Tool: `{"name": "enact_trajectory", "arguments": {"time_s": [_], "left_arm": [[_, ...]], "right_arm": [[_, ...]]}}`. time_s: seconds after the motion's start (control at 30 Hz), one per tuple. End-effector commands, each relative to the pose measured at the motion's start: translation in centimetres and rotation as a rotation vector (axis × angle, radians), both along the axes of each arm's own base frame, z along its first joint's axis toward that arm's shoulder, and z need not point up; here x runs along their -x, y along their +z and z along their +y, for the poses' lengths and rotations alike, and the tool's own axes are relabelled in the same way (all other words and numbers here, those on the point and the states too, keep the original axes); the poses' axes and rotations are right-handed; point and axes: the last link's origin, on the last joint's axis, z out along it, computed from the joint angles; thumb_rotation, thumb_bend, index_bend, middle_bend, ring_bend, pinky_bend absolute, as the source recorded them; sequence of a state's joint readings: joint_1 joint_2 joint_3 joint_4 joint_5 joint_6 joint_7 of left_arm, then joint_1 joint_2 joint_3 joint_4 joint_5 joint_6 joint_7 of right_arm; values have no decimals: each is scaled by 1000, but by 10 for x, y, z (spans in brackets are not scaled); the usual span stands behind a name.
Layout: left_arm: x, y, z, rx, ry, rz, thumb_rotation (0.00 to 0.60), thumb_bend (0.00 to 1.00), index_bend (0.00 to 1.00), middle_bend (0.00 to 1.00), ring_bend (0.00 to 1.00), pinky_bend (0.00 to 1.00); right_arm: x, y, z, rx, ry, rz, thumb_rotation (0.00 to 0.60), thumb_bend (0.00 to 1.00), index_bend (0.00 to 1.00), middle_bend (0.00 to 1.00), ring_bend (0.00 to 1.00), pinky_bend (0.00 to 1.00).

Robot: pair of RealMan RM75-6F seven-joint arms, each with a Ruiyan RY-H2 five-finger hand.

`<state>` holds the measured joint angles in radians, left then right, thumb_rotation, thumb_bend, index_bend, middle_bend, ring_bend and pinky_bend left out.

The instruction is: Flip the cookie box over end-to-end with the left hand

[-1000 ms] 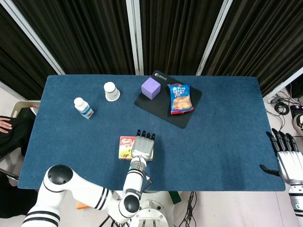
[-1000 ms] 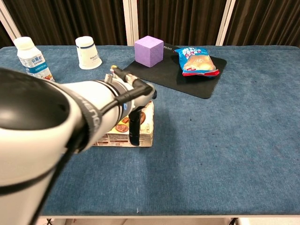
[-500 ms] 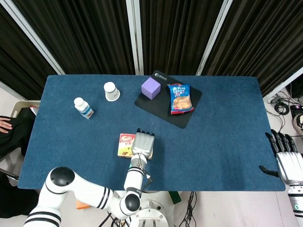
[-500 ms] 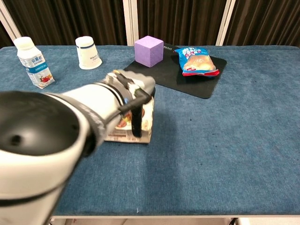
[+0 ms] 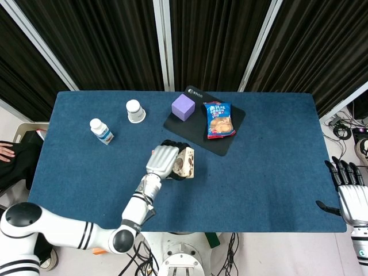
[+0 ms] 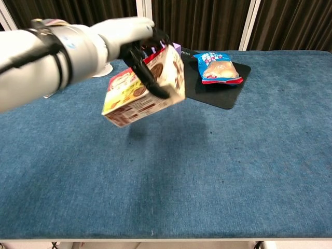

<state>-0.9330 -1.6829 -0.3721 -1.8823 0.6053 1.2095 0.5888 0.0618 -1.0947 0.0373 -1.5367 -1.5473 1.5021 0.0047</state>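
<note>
The cookie box (image 6: 148,91) hangs tilted in the air above the blue table (image 6: 233,155), its printed cookie face turned toward the chest camera. My left hand (image 6: 136,39) grips it from above, fingers wrapped around its upper end. In the head view the cookie box (image 5: 185,163) shows only as a pale side past my left hand (image 5: 163,161), over the table's middle. My right hand (image 5: 351,195) is off the table's right front corner, fingers straight and apart, holding nothing.
A purple cube (image 5: 183,107) and a blue snack bag (image 5: 219,119) lie on a black mat (image 5: 230,138) at the back centre. A white cup (image 5: 135,111) and a small bottle (image 5: 102,131) stand at the back left.
My left hand has lifted the cookie box off the table and carried it up and away from me, tilting it. The right hand has stayed put.
</note>
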Motion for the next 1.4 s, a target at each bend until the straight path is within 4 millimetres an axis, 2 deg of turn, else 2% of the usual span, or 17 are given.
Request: {"name": "enact_trajectory", "arguments": {"time_s": [0.03, 0.27, 0.4, 0.7, 0.97, 1.13, 1.4], "left_arm": [[41, 16, 17, 117, 113, -412, 600, 210, 334, 375, 205, 161], [72, -9, 30, 161, 221, -724, 600, 227, 354, 375, 192, 148], [86, -24, 31, 142, 187, -755, 600, 229, 357, 375, 181, 134], [101, -48, 33, 117, 158, -762, 600, 232, 357, 373, 176, 109], [110, -55, 35, 102, 149, -744, 600, 233, 358, 372, 175, 107], [115, -54, 34, 107, 141, -732, 600, 233, 354, 337, 153, 90], [123, -47, 32, 121, 106, -685, 600, 233, 190, 212, 59, 40]], "right_arm": [[-1, -1, 1, -2, 0, 1, 600, 0, 0, 0, 0, 0], [-4, -1, 1, -10, 1, -13, 600, 0, 0, 0, 0, 0], [-5, -2, 1, -13, -2, -10, 600, 0, 0, 0, 0, 0], [-5, -2, 1, -5, -14, -6, 600, 0, 0, 0, 0, 0], [-5, -2, 2, 0, -21, -5, 600, 0, 0, 0, 0, 0], [-4, -2, 2, -4, -22, -15, 600, 0, 0, 0, 0, 0], [-3, -2, 3, -4, -21, -25, 600, 0, 0, 0, 0, 0]]}}
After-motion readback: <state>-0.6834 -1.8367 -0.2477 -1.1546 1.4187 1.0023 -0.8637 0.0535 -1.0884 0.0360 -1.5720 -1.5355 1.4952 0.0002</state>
